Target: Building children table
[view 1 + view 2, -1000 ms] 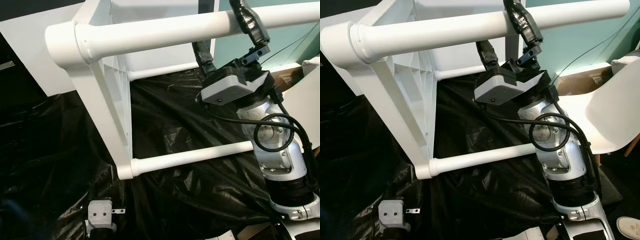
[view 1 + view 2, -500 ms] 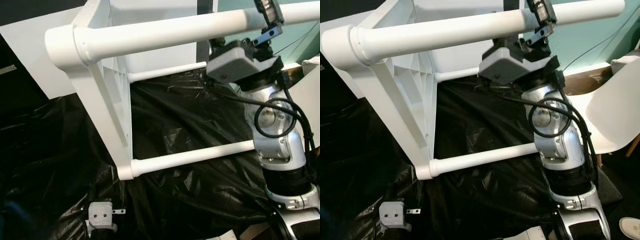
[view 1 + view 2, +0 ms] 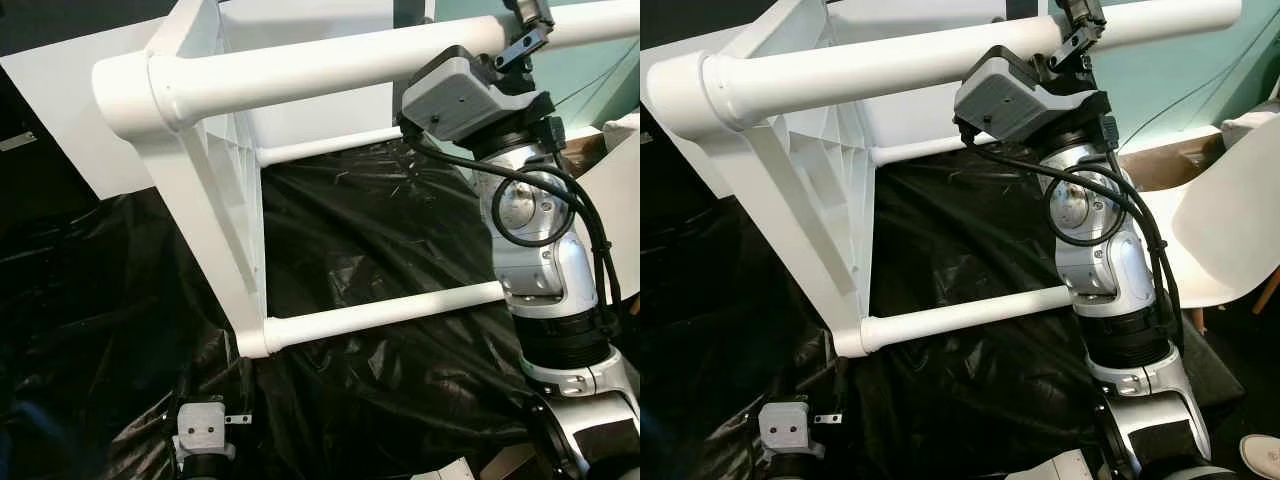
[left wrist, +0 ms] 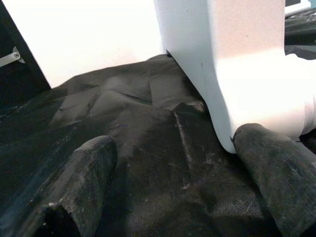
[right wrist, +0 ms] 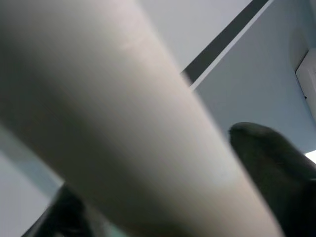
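A white children's table [image 3: 200, 190] is seen lying on its side on black plastic sheeting [image 3: 380, 250], its tabletop standing upright and its round legs running sideways. The uppermost leg [image 3: 890, 60] is straddled by the right gripper [image 5: 163, 163], raised at the end of its silver arm: in the right wrist view the leg passes between the two black fingers [image 5: 271, 158], which lie on either side of it, though whether they press on it cannot be told. The left gripper [image 4: 173, 177] is held low with its fingers spread wide and empty above the sheeting, the table's lower corner [image 4: 256, 98] lying just beside one fingertip. A white chair [image 3: 1230, 230] stands beyond the right arm.
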